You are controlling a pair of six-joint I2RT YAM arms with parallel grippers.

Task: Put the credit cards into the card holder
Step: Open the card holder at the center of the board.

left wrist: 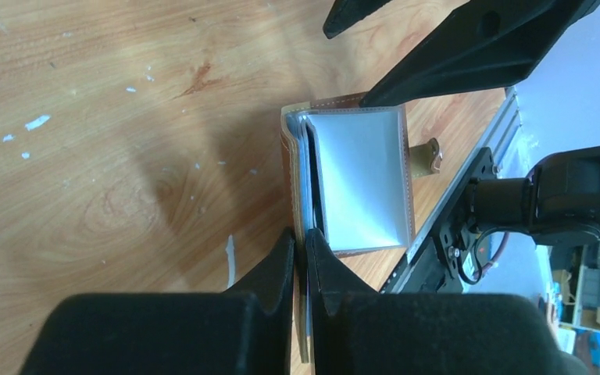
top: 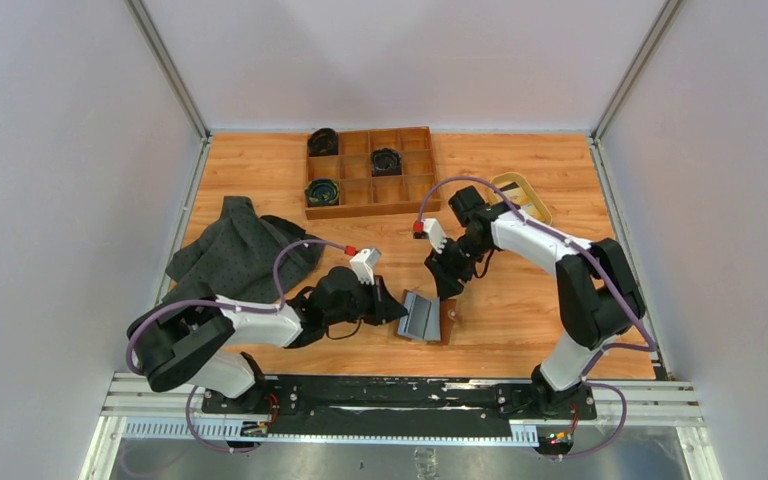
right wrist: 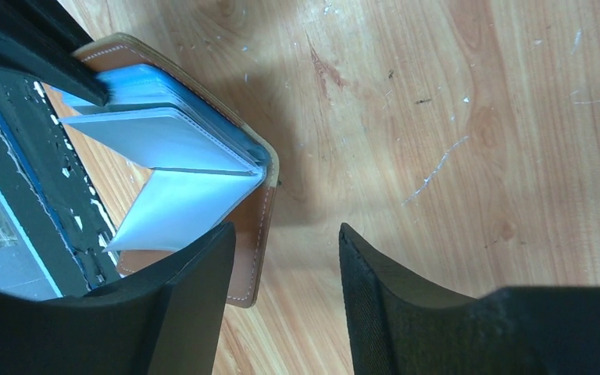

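— Where is the holder (top: pixel 422 318)?

— On the desk (top: pixel 520 290), lying open between the two arms. The left jaws have its near edge, and the right jaws hang just past its spine side.

— How does it look?

— Brown leather outside, with pale stitching along the rim. Inside, pale blue-white sleeves (left wrist: pixel 363 183) fan up from the spine, and one leaf stands apart from the rest of the stack. A small brown tab (left wrist: pixel 426 156) sticks out on the side away from the left jaws.

— And the left jaws?

— Almost closed. They pinch a thin edge of the holder between their tips, with the sleeves opening up right in front of them.

— The right jaws?

— A middling gap with nothing held, bare desk and a corner of the holder showing between them. In the right wrist view one finger (right wrist: pixel 180 312) overlaps the corner of the leather cover (right wrist: pixel 254 234). I cannot tell whether it touches.
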